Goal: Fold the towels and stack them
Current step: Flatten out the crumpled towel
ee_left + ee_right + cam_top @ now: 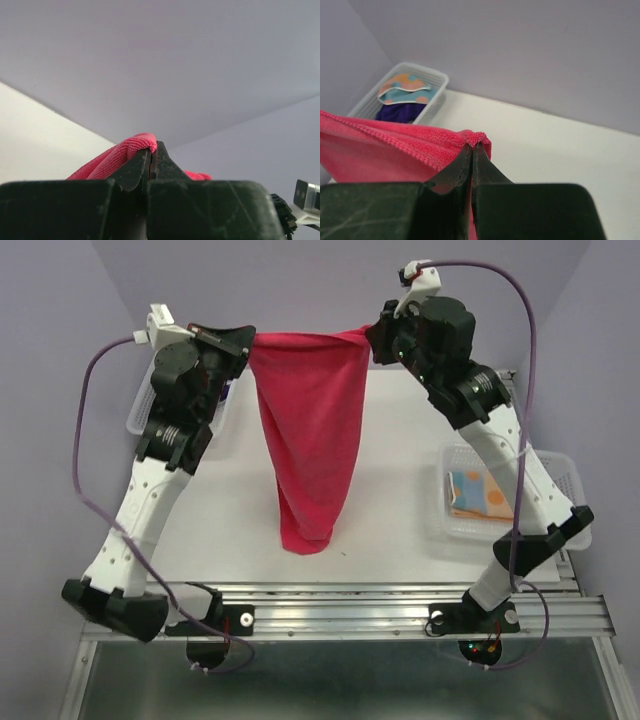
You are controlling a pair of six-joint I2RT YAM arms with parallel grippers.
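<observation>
At the worktop's (400, 530) far left corner stood a white mesh basket (133, 412), largely hidden behind the left arm in the top view. The right wrist view showed the same basket (427, 74) holding a light blue towel (405, 87) with orange dots lying on top of a dark purple towel (397, 112).

Just right of it, the left gripper (248, 340) was raised above the far edge, its jaws clamped tight on one upper corner of the pink-red towel (310, 440). In its own wrist view the left gripper's (153, 150) fingers met with a fold of the pink-red towel (125, 152) pinched between them.

The towel was stretched between both arms, its top edge taut and its body narrowing to a rounded lower end over the middle of the worktop, towards the near edge. Whether that end touched the surface could not be told.

The right gripper (375, 335) was likewise clenched on the other upper corner, with the towel's (380, 145) hem bunched at the right gripper's (472, 147) fingertips.

Along the right edge sat a second white mesh basket (445, 490) containing a folded orange towel (480, 492) with coloured dots, partly crossed by the right arm.
</observation>
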